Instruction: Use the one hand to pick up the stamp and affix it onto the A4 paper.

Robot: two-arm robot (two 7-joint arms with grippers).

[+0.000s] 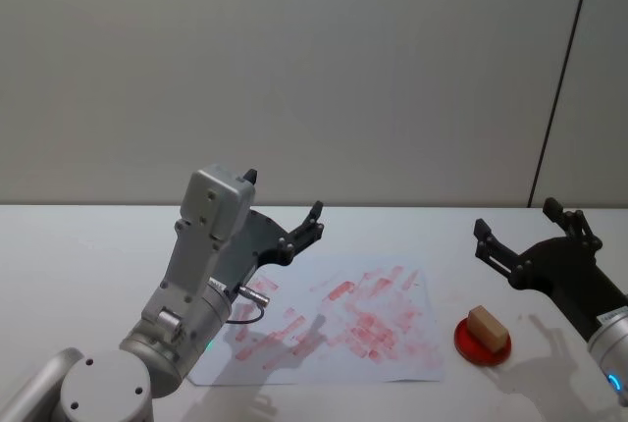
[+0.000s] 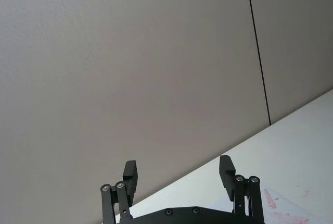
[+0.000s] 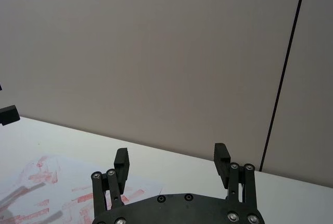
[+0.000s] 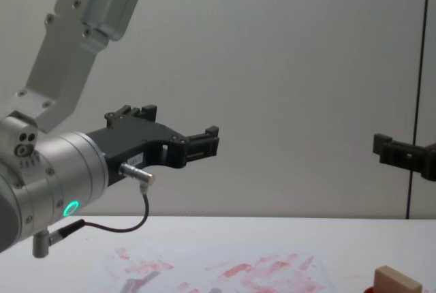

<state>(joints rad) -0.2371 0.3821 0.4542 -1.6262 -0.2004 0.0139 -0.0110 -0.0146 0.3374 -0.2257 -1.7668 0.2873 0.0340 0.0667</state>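
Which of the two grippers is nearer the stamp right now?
The right gripper: it hangs open just to the right of the stamp, while the left gripper, also open, is over the left edge of the A4 paper.

- My left gripper hangs with jaws spread, over the A4 paper's ten o'clock corner.
- The stamp rests on its red base, at the paper's four o'clock.
- My right gripper hovers with jaws apart, at the stamp's one o'clock.

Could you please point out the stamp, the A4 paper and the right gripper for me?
stamp (image 1: 488,324): head view, top of the wooden block.
A4 paper (image 1: 334,363): head view, bare white part near its front edge.
right gripper (image 1: 515,216): head view, midway between its open fingertips.
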